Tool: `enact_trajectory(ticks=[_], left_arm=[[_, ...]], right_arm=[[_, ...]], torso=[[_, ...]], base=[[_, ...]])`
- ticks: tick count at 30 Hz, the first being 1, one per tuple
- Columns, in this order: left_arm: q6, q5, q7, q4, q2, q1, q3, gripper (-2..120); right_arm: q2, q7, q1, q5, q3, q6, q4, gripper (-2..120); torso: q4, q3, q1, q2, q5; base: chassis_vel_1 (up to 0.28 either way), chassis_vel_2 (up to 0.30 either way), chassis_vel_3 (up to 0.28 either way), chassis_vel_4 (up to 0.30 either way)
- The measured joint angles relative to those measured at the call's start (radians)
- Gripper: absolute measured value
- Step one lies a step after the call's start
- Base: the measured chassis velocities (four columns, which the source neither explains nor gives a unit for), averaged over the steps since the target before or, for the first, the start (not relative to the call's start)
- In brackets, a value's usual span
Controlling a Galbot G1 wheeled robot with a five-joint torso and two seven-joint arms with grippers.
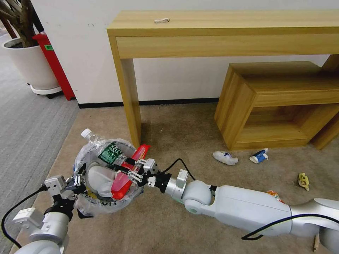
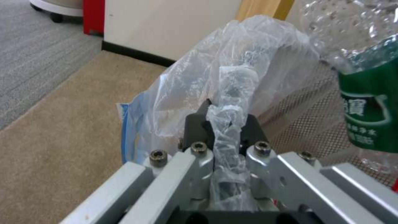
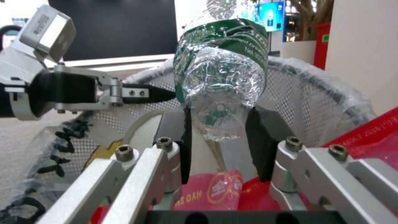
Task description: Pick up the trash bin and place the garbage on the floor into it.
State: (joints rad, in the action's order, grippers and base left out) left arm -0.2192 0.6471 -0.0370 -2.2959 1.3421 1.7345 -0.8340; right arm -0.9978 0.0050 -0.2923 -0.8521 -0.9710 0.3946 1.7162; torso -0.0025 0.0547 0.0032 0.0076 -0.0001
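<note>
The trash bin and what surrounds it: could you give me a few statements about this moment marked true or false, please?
1. The left gripper is shut on the rim of the trash bin. True.
2. The right gripper is shut on the red wrapper. False: its fingers stand open over the bin, either side of the crushed bottle.
3. The bin holds a bottle with a green label. True.
4. The floor is free of litter. False: a blue-white carton and other pieces lie near the low shelf.
</note>
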Motion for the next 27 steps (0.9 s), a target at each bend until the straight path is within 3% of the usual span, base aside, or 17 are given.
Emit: enact_trajectory(ticks=[18, 27], left_arm=[[-0.001, -0.005, 0.001, -0.001, 0.008, 0.001, 0.004, 3], [-0.001, -0.006, 0.002, 0.009, 0.009, -0.004, 0.009, 3]], right_arm=[[0.01, 0.006, -0.004, 0.023, 0.025, -0.007, 0.003, 94], [-0.011, 0.025, -0.006, 0.025, 0.033, -0.01, -0.006, 100]], torso=[[0.0, 0.0, 0.0, 0.0, 0.0], [0.0, 0.0, 0.0, 0.0, 0.0001]], base=[[0.0, 0.0, 0.0, 0.0], [0.0, 0.0, 0.0, 0.0]])
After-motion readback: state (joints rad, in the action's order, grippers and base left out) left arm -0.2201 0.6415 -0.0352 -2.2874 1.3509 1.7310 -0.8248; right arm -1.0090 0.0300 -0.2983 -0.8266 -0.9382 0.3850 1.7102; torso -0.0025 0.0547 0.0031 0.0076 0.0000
